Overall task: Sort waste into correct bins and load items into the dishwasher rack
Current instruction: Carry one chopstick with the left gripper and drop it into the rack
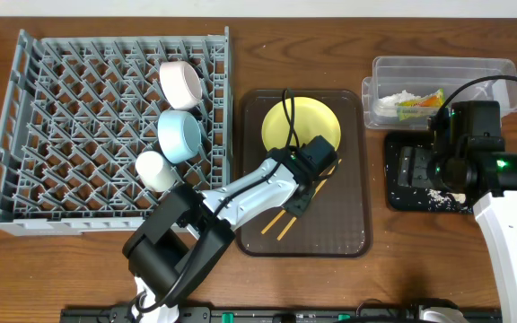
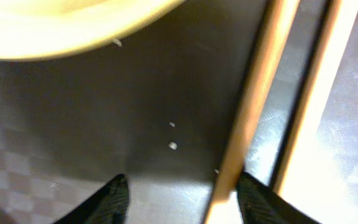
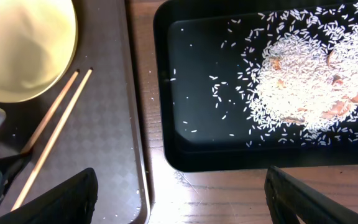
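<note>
Low over the brown serving tray (image 1: 353, 229), left claw (image 1: 305, 193) with fingers (image 2: 118, 198) parted: one of the thin wooden chopsticks (image 1: 278, 224) between them, close against the right-hand finger, the other stick just outside it, no pinch from both sides to be seen. Both sticks flat on the tray, side by side, slanting away from the round yellow plate (image 1: 299, 121) at the tray's far end; a few pale grains (image 2: 173, 145) loose on the tray beside them. Right claw (image 3: 179, 180) spread wide and gripping nothing, hanging above the near edge of the shallow black tray (image 3: 160, 93). In that tray, rice-like food scraps (image 3: 303, 68) heaped toward one end, strays scattered around the heap. Behind it, the clear plastic tub (image 1: 438, 67) with the green-yellow snack wrapper (image 1: 423, 101) and crumpled white paper (image 1: 400, 95) inside. At the left of the wooden surface (image 1: 106, 269), the grey dishwasher rack (image 1: 25, 135), and near its right wall, in a column among the pegs, the pinkish-white bowl (image 1: 182, 81), the light blue bowl (image 1: 179, 135) and the small white cup (image 1: 155, 169), both bowls propped on their sides.
</note>
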{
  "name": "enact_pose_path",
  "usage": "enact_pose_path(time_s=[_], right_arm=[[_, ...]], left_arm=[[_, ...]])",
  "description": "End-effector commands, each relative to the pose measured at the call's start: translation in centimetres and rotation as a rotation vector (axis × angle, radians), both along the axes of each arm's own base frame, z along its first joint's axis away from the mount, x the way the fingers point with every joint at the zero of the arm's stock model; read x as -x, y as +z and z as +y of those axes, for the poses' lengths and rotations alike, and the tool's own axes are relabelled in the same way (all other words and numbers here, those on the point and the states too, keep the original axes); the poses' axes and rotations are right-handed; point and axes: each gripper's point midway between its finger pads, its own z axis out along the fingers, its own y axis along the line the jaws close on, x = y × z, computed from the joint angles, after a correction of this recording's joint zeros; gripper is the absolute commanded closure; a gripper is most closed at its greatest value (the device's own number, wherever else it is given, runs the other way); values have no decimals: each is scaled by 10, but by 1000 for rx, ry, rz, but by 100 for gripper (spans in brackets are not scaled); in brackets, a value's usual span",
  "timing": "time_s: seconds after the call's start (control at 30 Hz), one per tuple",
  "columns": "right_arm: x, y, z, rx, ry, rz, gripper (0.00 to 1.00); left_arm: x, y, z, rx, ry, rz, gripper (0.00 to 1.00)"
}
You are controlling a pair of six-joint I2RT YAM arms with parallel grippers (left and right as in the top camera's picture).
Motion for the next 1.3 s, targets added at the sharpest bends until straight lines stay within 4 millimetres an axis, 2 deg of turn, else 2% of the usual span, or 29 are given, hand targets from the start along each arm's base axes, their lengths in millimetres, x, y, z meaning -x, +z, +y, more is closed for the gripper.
enact_pose_path(time_s=[0.0, 0.3, 0.4, 0.57, 0.63, 0.73, 0.9, 1.27], right_arm=[[-1, 5, -2, -5, -10, -16, 16], [-1, 5, -2, -5, -10, -16, 16], [-1, 5, -2, -5, -10, -15, 16], [0, 5, -2, -5, -10, -13, 16], [0, 5, -2, -5, -10, -13, 17], [0, 5, -2, -5, -10, -13, 16], [0, 5, -2, -5, -10, -13, 17], [0, 5, -2, -5, -10, -13, 16]], left_arm=[[15, -11, 1, -6, -11, 43, 48], [31, -14, -7, -16, -59, 51, 79], [35, -14, -8, -22, -70, 55, 81], [40, -14, 0, -56, -70, 75, 94], [40, -10, 5, -75, -72, 72, 94], [31, 1, 11, -111, -67, 19, 94], [23, 26, 8, -76, -73, -49, 94], [33, 99, 24, 7, -74, -129, 94]])
